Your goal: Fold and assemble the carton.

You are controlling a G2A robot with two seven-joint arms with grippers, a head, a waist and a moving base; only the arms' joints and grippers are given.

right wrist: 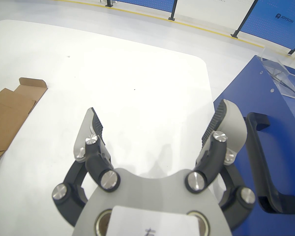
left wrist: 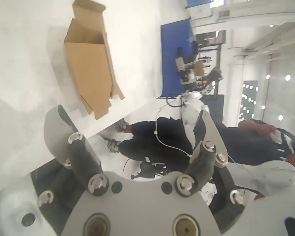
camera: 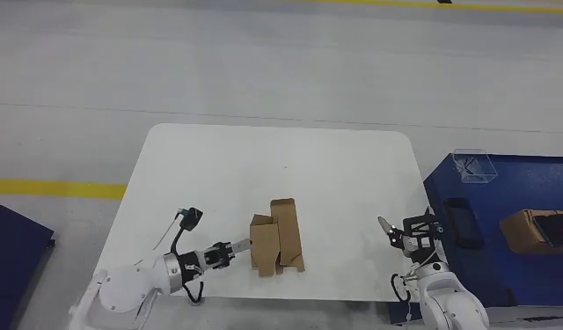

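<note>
Bright, even overhead light on my end. The desk [camera: 334,163] is nearly blown out white in the right wrist view. There's a soft shadow alongside the carton [left wrist: 88,62] and faint ones under the right gripper [right wrist: 157,106]. Glare from bright lights far beyond the left gripper [left wrist: 129,114]. Both wrist views bend straight lines toward the edges.
</note>
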